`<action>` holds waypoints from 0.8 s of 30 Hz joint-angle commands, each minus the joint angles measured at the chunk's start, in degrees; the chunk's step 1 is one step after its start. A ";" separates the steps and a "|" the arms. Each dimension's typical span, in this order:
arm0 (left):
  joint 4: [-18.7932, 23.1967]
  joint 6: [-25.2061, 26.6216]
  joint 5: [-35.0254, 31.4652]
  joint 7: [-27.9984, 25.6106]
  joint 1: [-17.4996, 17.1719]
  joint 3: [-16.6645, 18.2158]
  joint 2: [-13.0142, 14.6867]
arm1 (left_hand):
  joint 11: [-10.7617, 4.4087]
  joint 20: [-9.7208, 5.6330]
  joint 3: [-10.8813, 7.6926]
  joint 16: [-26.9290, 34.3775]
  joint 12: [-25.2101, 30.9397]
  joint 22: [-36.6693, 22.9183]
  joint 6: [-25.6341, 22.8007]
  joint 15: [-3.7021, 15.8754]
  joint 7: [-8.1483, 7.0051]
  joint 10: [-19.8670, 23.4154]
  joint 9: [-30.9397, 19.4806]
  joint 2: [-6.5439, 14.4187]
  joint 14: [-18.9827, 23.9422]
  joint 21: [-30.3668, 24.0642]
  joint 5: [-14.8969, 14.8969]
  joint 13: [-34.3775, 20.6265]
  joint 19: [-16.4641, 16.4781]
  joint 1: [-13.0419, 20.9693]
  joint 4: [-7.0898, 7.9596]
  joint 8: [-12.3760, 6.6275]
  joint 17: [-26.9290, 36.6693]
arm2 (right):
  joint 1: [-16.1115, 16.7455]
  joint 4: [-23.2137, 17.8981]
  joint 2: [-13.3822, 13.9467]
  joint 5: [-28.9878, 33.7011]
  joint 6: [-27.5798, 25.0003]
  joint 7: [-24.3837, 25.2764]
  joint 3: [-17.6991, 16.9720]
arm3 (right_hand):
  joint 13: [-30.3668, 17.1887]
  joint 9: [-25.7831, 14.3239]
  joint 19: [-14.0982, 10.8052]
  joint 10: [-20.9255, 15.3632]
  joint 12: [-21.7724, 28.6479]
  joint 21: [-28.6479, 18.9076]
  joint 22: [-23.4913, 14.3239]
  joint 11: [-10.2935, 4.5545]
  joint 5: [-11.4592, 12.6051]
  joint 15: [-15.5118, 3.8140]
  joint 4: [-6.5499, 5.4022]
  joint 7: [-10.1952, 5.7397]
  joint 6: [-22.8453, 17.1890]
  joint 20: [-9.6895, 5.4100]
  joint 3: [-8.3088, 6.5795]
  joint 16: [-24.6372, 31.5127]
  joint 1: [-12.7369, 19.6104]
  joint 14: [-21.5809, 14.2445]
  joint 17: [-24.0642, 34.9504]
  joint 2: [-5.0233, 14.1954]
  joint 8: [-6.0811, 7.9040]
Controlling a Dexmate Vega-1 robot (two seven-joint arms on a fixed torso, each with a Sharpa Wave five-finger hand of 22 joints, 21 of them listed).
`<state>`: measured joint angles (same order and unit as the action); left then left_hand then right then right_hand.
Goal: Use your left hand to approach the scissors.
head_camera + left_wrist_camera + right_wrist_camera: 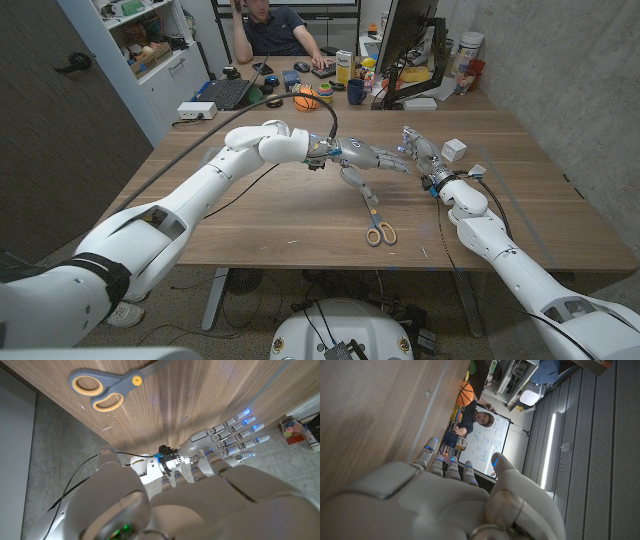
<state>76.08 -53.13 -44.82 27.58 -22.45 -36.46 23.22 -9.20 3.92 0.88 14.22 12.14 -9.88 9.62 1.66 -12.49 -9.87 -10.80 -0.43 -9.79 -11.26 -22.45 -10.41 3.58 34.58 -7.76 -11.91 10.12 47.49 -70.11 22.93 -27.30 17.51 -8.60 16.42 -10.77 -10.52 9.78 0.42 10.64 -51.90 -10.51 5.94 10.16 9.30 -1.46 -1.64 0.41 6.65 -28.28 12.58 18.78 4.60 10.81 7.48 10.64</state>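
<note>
Scissors (373,218) lie flat on the counter (280,210), handles toward me, untouched. My left hand (372,158) hovers just past the blade tips, fingers apart, holding nothing. Approach mostly done; closing down left. Right hand (425,156) nearby, empty, fingers loosely apart.

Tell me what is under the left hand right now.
Under the left hand lie the wooden table and the blade end of the scissors. Their grey and yellow handles lie clear, nearer the table's front edge. The blade tips are partly covered by the fingers.

Office: monitor (405,35), laptop (226,93), whiteboard (482,442), shelves (140,40).
</note>
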 commanded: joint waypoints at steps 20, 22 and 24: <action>2.31 1.33 0.86 6.63 -0.60 -1.63 0.41 | -1.84 -1.93 0.86 -0.04 -0.34 -0.09 -1.53 3.70 -0.20 8.27 -0.53 1.06 7.74 0.35 -0.41 0.06 6.75 9.32 -0.42 -3.29 -0.16 | -0.19 0.55 -0.33 -0.23 0.49 -0.11 0.33 | -0.34 -0.32 2.62 0.01 0.36 0.24 -0.33 -0.08 0.24 0.47 -0.87 -0.31 0.47 0.34 0.31 0.39 -1.03 0.25 0.17 -0.04 0.23; 2.39 1.41 0.92 6.80 -0.63 -1.62 0.44 | -2.11 -1.97 0.94 -0.16 -0.51 -0.09 -2.13 3.90 -0.21 8.35 -0.52 1.11 7.86 0.45 -0.38 0.05 6.63 9.57 -0.35 -3.35 -0.14 | -0.23 0.64 -0.39 -0.36 0.50 -0.20 0.31 | -0.35 -0.32 2.62 0.02 0.36 0.25 -0.33 -0.06 0.24 0.44 -0.90 -0.31 0.49 0.34 0.33 0.39 -1.07 0.25 0.17 -0.04 0.22; 2.25 1.27 0.84 6.56 -0.61 -1.59 0.39 | -2.06 -1.99 0.97 -0.24 -0.72 -0.10 -2.48 3.96 -0.22 8.13 -0.52 1.17 7.90 0.50 -0.36 0.05 6.59 9.74 -0.30 -3.38 -0.14 | -0.27 0.73 -0.43 -0.40 0.50 -0.24 0.32 | -0.35 -0.32 2.62 0.05 0.35 0.26 -0.33 -0.04 0.24 0.48 -0.95 -0.30 0.50 0.34 0.38 0.40 -1.15 0.24 0.18 -0.06 0.23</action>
<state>78.02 -52.00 -43.92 33.59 -22.85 -38.02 23.55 -11.15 1.75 1.52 14.15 11.64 -9.88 7.83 1.75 -12.62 -1.76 -11.08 0.55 -2.30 -11.05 -22.68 -10.29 10.03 43.55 -8.07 -15.04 9.86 47.57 -70.07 22.79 -27.56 17.51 -8.50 16.61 -10.77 -10.52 9.78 0.42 10.64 -51.68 -10.51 5.94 10.16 9.30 -2.00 -1.63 0.41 6.65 -27.74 12.58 17.80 4.60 10.80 7.71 10.64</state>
